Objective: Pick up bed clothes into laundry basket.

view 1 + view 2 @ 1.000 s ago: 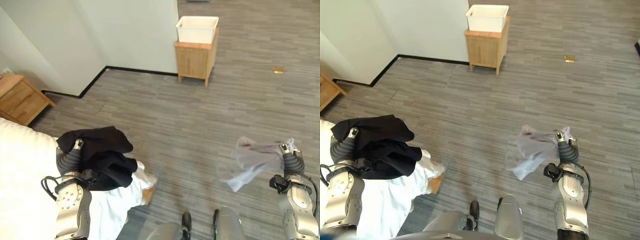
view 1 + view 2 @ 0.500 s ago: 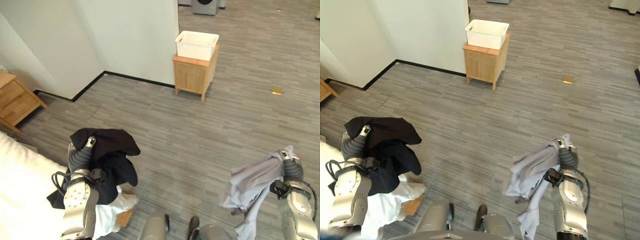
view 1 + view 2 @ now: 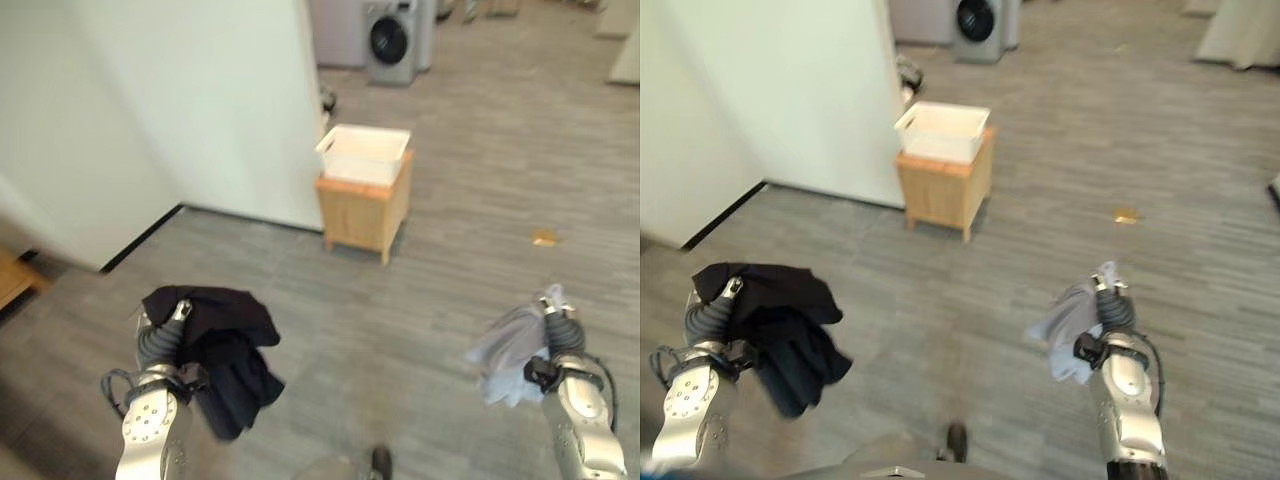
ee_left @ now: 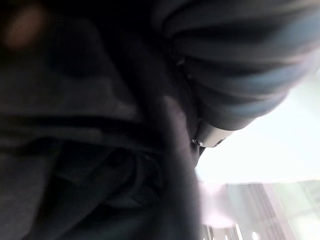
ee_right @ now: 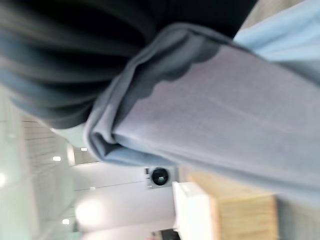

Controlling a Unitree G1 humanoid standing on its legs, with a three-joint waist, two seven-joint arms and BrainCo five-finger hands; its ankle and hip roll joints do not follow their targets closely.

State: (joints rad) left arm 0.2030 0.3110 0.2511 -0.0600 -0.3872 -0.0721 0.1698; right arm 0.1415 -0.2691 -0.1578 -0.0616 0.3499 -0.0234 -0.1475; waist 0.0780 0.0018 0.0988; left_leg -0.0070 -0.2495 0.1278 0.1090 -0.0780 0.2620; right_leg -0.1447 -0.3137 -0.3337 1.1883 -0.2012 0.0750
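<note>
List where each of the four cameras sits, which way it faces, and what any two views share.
Left eye view: on the head, facing down and forward at the floor; the left robot hand carries a black garment, the right robot hand a light grey garment.
Right eye view: same head, slightly to the side; same scene, with the white basket on a wooden cabinet.
Left wrist view: on the left wrist, pressed against dark cloth.
Right wrist view: on the right wrist, past grey cloth toward the basket and a washing machine.
Shared: both eye views show basket, cabinet and washing machine.

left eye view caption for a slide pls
Left hand carrying a black garment, right hand a pale grey one, white basket ahead.
</note>
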